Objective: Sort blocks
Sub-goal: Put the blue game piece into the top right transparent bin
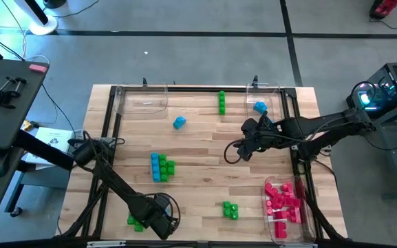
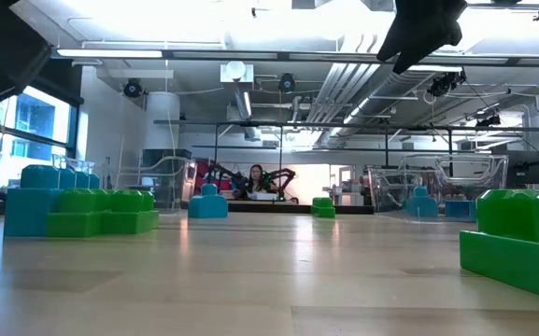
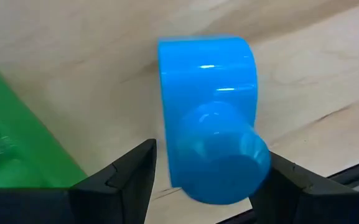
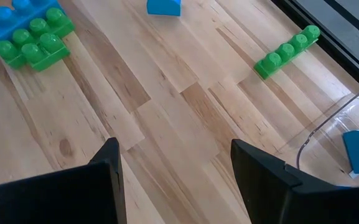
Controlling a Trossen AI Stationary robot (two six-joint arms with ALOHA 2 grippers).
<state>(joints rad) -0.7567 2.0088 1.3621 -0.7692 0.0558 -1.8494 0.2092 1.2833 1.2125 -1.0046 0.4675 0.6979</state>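
Observation:
My left gripper [image 1: 162, 219] points down near the table's near edge, open. Its fingers stand on either side of a light blue block [image 3: 207, 93] that sits on the wood with its stud up. A narrow strip of wood shows between the block's body and the fingers. A green block [image 3: 11, 143] lies close beside it, part of a small green group [image 1: 135, 222]. My right gripper [image 1: 243, 148] hangs open and empty above the table's right half, over bare wood [image 4: 176, 152].
A blue-and-green cluster [image 1: 161, 167] sits mid-table, with a loose blue block [image 1: 179, 122] and a green row [image 1: 221, 102] farther back. More green blocks [image 1: 230, 210] lie near the front. Clear trays hold red-pink blocks [image 1: 284, 200] and two blue blocks [image 1: 259, 107]. The far-left tray [image 1: 142, 89] holds none.

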